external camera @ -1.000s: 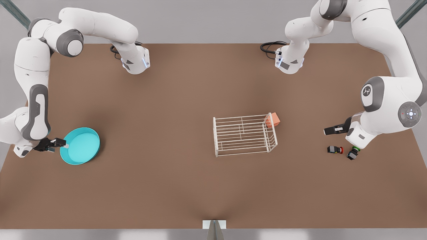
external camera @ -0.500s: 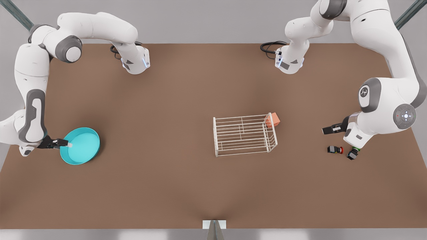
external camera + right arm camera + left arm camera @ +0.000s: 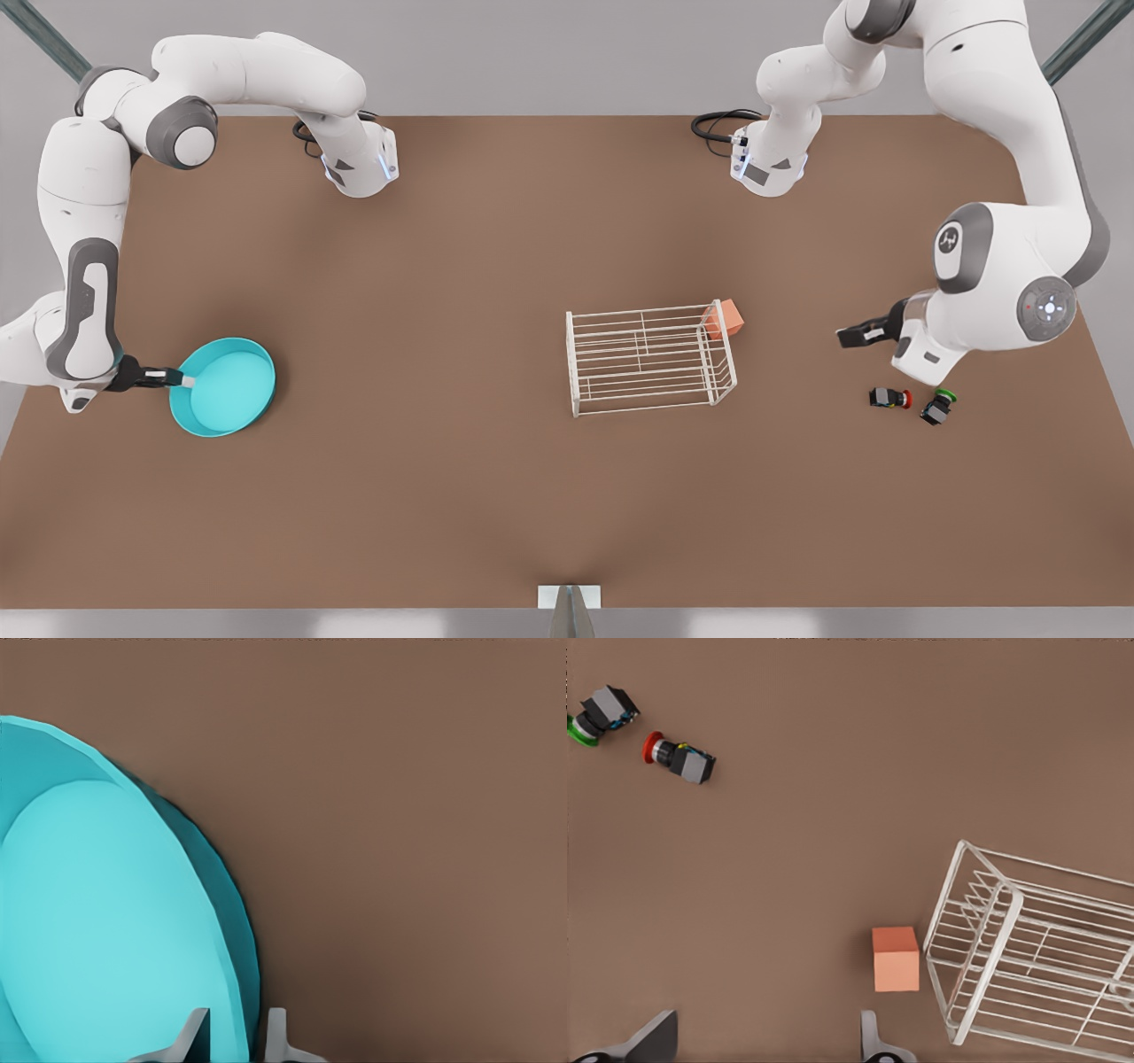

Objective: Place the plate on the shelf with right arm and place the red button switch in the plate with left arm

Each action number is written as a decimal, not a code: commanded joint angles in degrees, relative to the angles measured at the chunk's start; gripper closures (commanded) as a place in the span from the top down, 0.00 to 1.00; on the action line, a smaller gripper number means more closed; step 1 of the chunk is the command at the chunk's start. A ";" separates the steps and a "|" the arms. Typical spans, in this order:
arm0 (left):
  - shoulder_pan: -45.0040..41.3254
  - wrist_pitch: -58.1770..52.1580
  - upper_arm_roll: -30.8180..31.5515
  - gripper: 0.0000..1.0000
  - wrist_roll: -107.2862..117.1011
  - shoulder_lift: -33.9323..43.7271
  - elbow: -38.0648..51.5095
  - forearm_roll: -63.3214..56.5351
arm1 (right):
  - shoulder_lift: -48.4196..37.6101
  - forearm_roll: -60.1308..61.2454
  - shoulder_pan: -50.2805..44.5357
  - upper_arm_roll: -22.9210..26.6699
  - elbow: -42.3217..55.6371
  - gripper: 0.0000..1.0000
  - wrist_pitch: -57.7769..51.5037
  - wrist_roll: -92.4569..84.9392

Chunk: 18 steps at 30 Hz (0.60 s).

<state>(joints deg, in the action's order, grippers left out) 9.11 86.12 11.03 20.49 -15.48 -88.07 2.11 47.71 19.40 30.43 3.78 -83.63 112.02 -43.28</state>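
Note:
The turquoise plate (image 3: 226, 387) lies at the front view's left, and my right gripper (image 3: 182, 379) is shut on its rim. In the right wrist view the two fingertips (image 3: 197, 1034) pinch the plate's rim (image 3: 133, 930). The white wire shelf (image 3: 572, 363) stands mid-table. The red button switch (image 3: 889, 398) lies on its side at the front view's right. My left gripper (image 3: 846, 337) hovers open above and beside it. From the left wrist the red button switch (image 3: 678, 756) lies far from the left gripper (image 3: 764, 1045), and the shelf (image 3: 983, 961) is in sight.
A green-capped switch (image 3: 937, 408) lies right beside the red one, as the left wrist view also has it (image 3: 598, 713). A small orange block (image 3: 725, 317) sits against the shelf's far corner, seen again (image 3: 896, 958) by the rack. The brown table (image 3: 443, 266) spreads between plate and shelf.
The plate has shifted a little toward the front view's right in the right gripper. The left gripper has drifted toward the front view's left, away from the switches.

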 commanded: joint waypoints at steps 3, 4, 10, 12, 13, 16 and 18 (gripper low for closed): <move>-0.14 6.07 0.31 1.00 -0.27 -0.61 3.07 -0.53 | -0.16 -0.07 -0.02 0.00 0.40 0.33 -1.46 2.50; 0.12 6.25 0.23 1.00 -0.36 -0.61 4.13 -0.18 | -0.16 -0.07 -0.11 0.00 0.40 0.31 -1.54 2.50; 0.03 5.46 0.14 1.00 -0.36 -0.43 4.04 -0.44 | -0.60 0.20 -0.19 0.09 0.48 0.22 -4.35 2.50; 0.12 5.55 0.14 1.00 -0.36 -0.43 4.04 -0.44 | -1.74 0.28 -0.19 0.17 1.63 0.22 -8.48 2.85; 0.12 5.55 0.14 1.00 -0.36 -0.43 4.04 -0.44 | -1.83 0.28 -0.19 0.26 1.71 0.22 -8.84 2.85; 0.03 5.55 0.14 1.00 -0.27 -0.43 4.04 -0.62 | -4.37 2.38 -1.42 -0.09 1.80 0.22 -13.31 3.03; 0.03 5.46 0.14 1.00 -0.36 -0.43 4.04 -0.62 | -7.71 2.74 -5.46 0.18 3.47 0.22 -18.24 4.79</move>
<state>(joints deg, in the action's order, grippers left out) 9.14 91.38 11.14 20.29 -15.97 -84.06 1.61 40.62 21.27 25.74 4.02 -80.59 101.18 -41.40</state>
